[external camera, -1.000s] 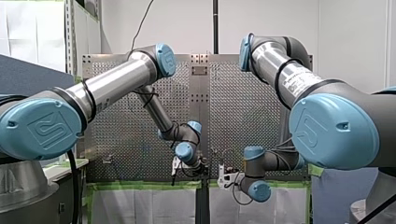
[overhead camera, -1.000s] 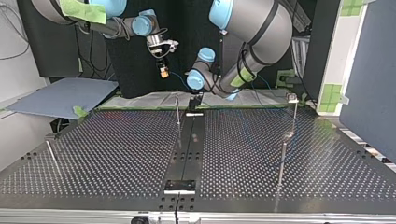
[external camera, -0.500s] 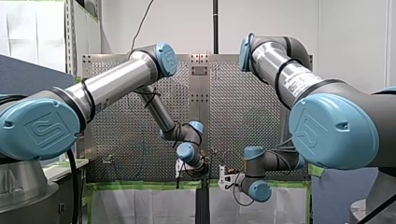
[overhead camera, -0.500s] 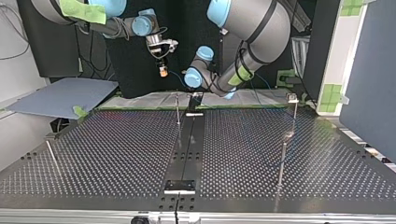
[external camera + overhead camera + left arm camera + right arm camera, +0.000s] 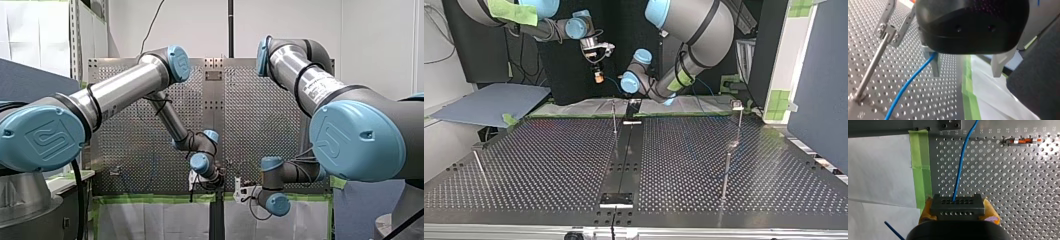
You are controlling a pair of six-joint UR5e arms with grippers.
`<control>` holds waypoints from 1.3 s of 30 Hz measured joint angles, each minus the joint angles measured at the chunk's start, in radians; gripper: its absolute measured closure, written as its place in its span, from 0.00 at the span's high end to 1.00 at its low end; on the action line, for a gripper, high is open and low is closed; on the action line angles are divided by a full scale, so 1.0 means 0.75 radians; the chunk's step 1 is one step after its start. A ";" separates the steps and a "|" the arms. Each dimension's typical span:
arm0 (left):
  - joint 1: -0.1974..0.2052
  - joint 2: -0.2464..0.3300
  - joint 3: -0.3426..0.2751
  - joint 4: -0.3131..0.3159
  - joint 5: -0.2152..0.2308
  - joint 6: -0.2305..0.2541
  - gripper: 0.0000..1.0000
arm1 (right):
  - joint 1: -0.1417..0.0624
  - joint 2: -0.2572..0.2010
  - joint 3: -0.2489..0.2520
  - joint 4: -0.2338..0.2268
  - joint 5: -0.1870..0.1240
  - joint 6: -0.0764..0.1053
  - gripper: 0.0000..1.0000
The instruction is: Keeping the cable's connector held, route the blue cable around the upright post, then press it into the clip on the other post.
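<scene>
Top view, left: right tool (image 5: 598, 78) hangs above the far edge of the surface (image 5: 549, 160); yellow pads (image 5: 990, 213).
Right tool state: clamped on the connector (image 5: 957, 206); in the right wrist view the black block sits between both pads.
Cable (image 5: 960, 170): blue; leaves the connector's face and runs out over the surface, beside the green tape (image 5: 921, 170).
Post (image 5: 614, 117): thin, upright, near the far edge, just left of the centre strip; in the left wrist view it has a metal bracket (image 5: 889, 27) at its top.
Left tool (image 5: 966, 73): top view middle, low at the far edge, right of the post; fingers spread wide, nothing between them.
Cable at left tool: passes just beside one finger (image 5: 935, 66), apart from the post.
Right post (image 5: 738, 122): block head, well apart from both tools; no cable on it.
</scene>
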State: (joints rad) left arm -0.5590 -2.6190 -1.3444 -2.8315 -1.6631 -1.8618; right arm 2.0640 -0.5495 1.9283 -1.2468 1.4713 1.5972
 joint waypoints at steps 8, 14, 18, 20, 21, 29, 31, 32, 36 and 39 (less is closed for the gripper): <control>-0.001 0.000 0.000 0.048 0.006 -0.091 0.57 | 0.000 0.000 -0.001 0.002 0.000 0.000 0.00; -0.002 0.000 0.000 0.041 -0.017 -0.126 0.30 | 0.000 0.000 -0.001 0.002 0.000 -0.003 0.00; -0.002 0.000 0.000 0.041 -0.042 -0.133 0.22 | 0.000 0.000 -0.002 -0.001 0.000 -0.004 0.00; -0.003 0.000 0.000 0.041 -0.046 -0.132 0.18 | 0.000 0.000 -0.001 -0.002 0.000 -0.004 0.00; -0.003 0.000 0.000 0.041 -0.048 -0.131 0.02 | 0.000 0.000 -0.001 -0.002 0.000 -0.004 0.00; -0.004 0.001 0.000 0.004 -0.072 -0.056 0.02 | 0.000 0.000 -0.006 -0.003 0.000 -0.005 0.00; -0.005 0.001 0.000 -0.018 -0.093 -0.029 0.02 | 0.000 0.000 -0.008 0.000 0.000 -0.005 0.00; -0.005 0.001 0.000 -0.029 -0.104 -0.017 0.02 | -0.001 -0.001 -0.012 0.002 0.000 -0.005 0.00; -0.006 0.002 -0.001 -0.082 -0.158 0.040 0.02 | -0.003 -0.001 -0.027 0.020 0.003 -0.003 0.00; -0.006 0.003 -0.008 -0.109 -0.198 0.073 0.02 | -0.006 -0.001 -0.039 0.043 0.008 -0.001 0.00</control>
State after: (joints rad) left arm -0.5634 -2.6164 -1.3504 -2.9131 -1.8119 -1.8070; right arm 2.0598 -0.5502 1.8993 -1.2147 1.4770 1.5967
